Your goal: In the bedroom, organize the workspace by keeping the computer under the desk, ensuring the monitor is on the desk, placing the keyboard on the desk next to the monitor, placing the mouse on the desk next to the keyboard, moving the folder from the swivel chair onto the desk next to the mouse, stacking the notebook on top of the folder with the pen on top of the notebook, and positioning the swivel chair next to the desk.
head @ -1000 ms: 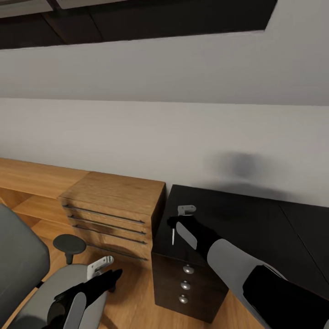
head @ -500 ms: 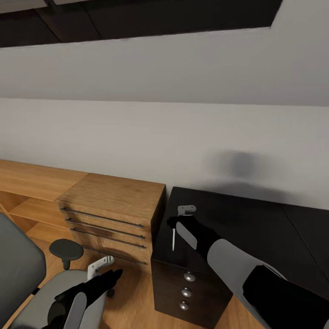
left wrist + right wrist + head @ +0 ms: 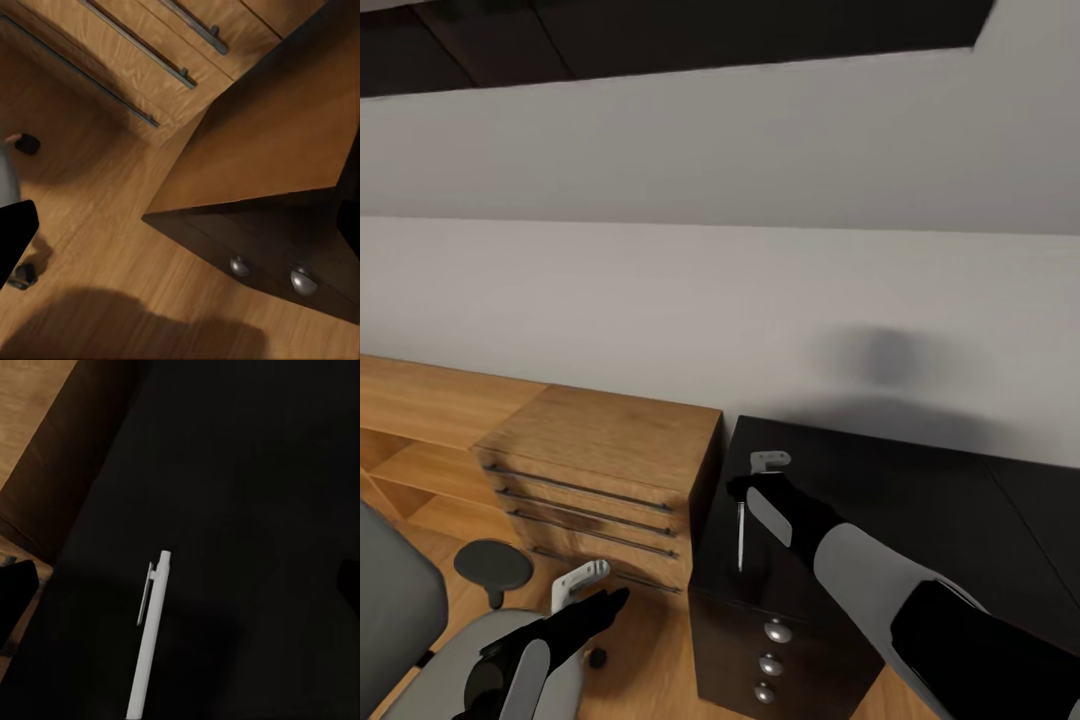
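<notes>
The slim white pen (image 3: 740, 538) lies flat on the glossy black counter (image 3: 900, 500) near its edge above the dark drawer unit (image 3: 770, 655), and the grey swivel chair (image 3: 400, 620) stands on the wooden floor nearby.

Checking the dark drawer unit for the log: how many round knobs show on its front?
3: the knobs and run down the front of the drawer unit under the desk.

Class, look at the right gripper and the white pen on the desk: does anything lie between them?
Nothing visible does. The pen lies bare on the black desk, just beside the right gripper.
</notes>
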Controlling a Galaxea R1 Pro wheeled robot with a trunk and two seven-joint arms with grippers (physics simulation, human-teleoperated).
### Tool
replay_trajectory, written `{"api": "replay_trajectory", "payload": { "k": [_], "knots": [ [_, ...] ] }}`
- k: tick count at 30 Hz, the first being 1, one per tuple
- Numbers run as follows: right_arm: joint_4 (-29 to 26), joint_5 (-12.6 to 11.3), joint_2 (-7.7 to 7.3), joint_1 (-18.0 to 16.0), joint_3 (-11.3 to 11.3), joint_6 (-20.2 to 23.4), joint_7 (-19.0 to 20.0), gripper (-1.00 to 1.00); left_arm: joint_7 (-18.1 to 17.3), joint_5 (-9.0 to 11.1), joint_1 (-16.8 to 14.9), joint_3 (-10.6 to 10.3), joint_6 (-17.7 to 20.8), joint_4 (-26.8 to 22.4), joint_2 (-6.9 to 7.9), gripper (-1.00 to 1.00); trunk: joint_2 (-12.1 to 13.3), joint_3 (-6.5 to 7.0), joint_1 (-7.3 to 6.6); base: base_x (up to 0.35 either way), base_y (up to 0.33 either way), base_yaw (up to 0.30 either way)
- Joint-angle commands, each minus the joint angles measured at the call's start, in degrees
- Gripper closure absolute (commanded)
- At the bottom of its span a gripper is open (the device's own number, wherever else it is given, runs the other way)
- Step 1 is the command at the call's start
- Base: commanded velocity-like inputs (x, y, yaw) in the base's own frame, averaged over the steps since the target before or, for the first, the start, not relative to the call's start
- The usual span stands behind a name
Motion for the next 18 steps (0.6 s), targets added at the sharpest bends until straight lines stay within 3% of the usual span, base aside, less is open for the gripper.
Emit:
{"api": "replay_trajectory", "payload": {
  "k": [1,13,18],
  "knots": [
    [0.2,-0.3,0.00,-0.1,0.3,0.2,-0.4,-1.00,0.4,0.6,0.0,0.1,0.3,-0.1,-0.05,-1.00,0.0,-0.07,0.03,0.233,0.000,0.000],
    [4.5,-0.2,0.00,-0.1,0.6,-2.3,-0.5,-1.00,0.4,0.6,0.0,0.1,0.4,-0.1,-0.02,-1.00,0.0,-0.07,0.03,0.054,0.000,0.000],
    [4.3,-0.3,0.00,-0.1,0.7,-7.4,-0.5,-1.00,0.3,0.6,0.0,0.1,0.5,-0.3,0.00,-1.00,0.0,-0.07,0.03,0.001,0.000,0.000]
  ]
}}
